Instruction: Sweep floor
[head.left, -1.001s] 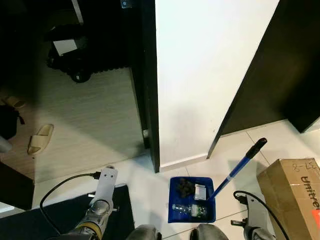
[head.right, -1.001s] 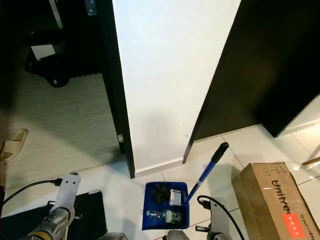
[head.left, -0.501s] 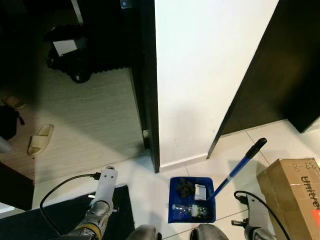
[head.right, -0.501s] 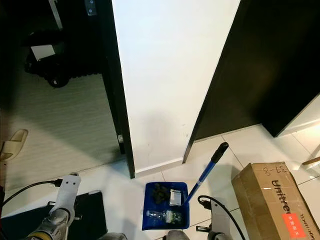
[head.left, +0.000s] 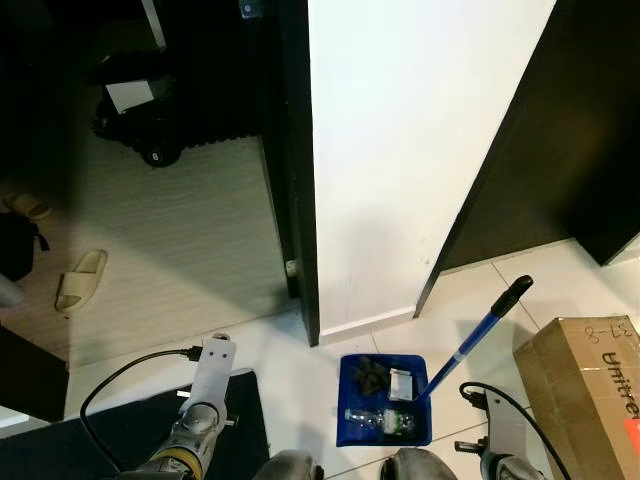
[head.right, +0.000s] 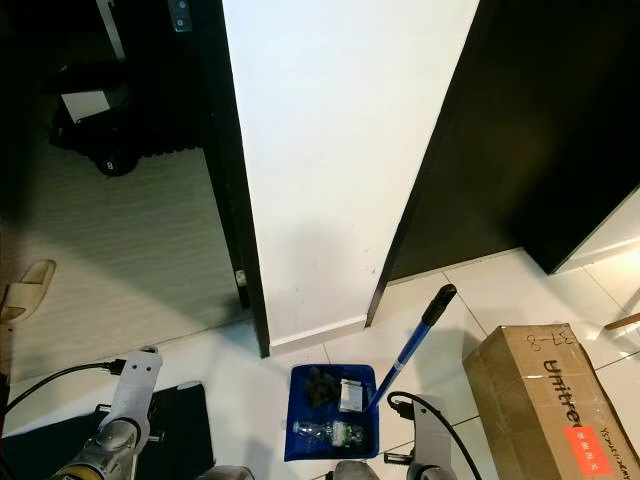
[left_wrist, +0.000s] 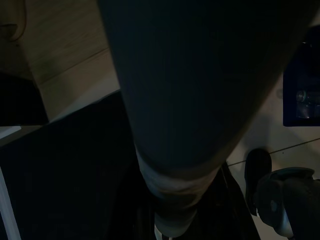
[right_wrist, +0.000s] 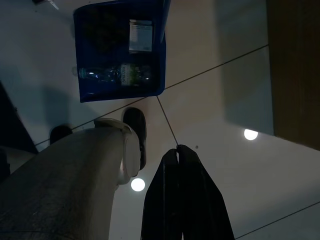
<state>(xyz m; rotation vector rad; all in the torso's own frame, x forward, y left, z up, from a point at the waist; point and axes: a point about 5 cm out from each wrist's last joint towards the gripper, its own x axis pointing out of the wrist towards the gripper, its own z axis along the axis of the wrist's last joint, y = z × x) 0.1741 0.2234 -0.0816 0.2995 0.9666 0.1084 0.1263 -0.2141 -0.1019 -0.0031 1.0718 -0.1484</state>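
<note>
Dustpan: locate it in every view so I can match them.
Left eye: dustpan low, right of centre, on the tiles.
Right eye: low, centre.
Left wrist: a dark blue piece at the edge.
Right wrist: upper part.
Shared landmark: the bottle inside.

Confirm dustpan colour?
Blue, with a blue handle ending in a black grip; the dustpan shows best in the left eye view.

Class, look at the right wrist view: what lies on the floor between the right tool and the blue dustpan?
Bare pale floor tile with a grout line; nothing lies between the right tool and the blue dustpan.
</note>
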